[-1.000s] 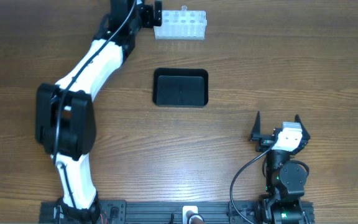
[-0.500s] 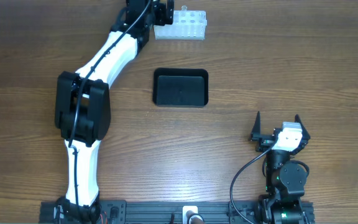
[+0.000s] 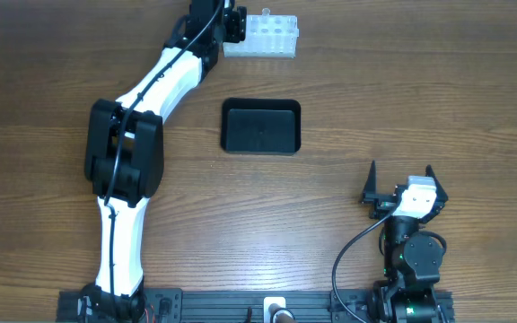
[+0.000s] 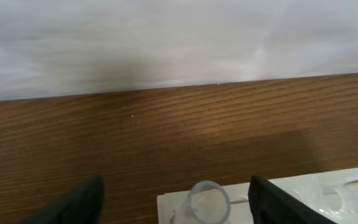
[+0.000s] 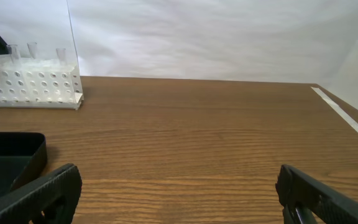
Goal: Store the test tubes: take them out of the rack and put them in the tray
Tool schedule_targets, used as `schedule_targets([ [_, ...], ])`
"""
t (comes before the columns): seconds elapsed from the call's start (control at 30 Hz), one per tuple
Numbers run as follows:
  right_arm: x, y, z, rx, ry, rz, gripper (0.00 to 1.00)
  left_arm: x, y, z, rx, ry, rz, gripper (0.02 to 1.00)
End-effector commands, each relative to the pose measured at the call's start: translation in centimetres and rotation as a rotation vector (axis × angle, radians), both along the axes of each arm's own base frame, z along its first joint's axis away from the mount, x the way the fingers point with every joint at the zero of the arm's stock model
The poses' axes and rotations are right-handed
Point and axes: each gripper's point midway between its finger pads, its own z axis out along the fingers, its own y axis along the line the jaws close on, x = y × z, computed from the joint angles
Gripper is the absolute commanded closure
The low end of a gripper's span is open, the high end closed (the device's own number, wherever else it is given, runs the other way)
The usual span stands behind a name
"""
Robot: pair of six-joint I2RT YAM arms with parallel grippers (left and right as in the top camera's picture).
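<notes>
A white perforated rack (image 3: 262,37) stands at the table's far edge, with clear test tubes (image 5: 32,49) poking out of its top. My left gripper (image 3: 232,21) hovers at the rack's left end. It is open, and in the left wrist view the round mouth of one tube (image 4: 207,199) sits between its dark fingers (image 4: 82,202) with a gap on both sides. The black tray (image 3: 260,126) lies in the middle of the table with nothing in it. My right gripper (image 3: 402,170) rests open near the front right, far from the rack (image 5: 33,87) and the tray (image 5: 8,155).
The left arm's white links (image 3: 155,85) stretch diagonally across the left half of the table. A white wall (image 4: 179,37) rises just behind the table's far edge. Bare wood (image 3: 420,90) surrounds the tray and spreads to the right.
The left arm swung rightward, carrying its gripper up against the rack's left end over a tube. The right arm stayed still.
</notes>
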Motion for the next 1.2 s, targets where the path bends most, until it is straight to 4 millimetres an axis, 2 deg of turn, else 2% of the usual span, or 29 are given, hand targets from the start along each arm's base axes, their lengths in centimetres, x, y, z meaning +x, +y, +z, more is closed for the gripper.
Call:
schedule_targets([
  [0.03,0.0,0.1,-0.3,-0.005,0.009,0.003,0.007,0.5,-0.4,0.5,0.000,-0.022,0.003,0.345],
  [0.17,0.0,0.1,-0.4,-0.005,0.009,0.003,0.007,0.5,-0.6,0.8,-0.003,-0.032,0.000,0.461],
  [0.83,0.0,0.1,-0.4,-0.005,0.009,0.003,0.007,0.3,-1.5,0.8,-0.004,-0.032,-0.014,0.638],
  [0.93,0.0,0.1,-0.4,-0.005,0.009,0.003,0.007,0.2,-1.6,0.8,-0.004,-0.032,-0.015,0.706],
  [1.2,0.0,0.1,-0.4,-0.005,0.009,0.003,0.007,0.2,-1.7,0.7,-0.004,-0.031,-0.016,0.812],
])
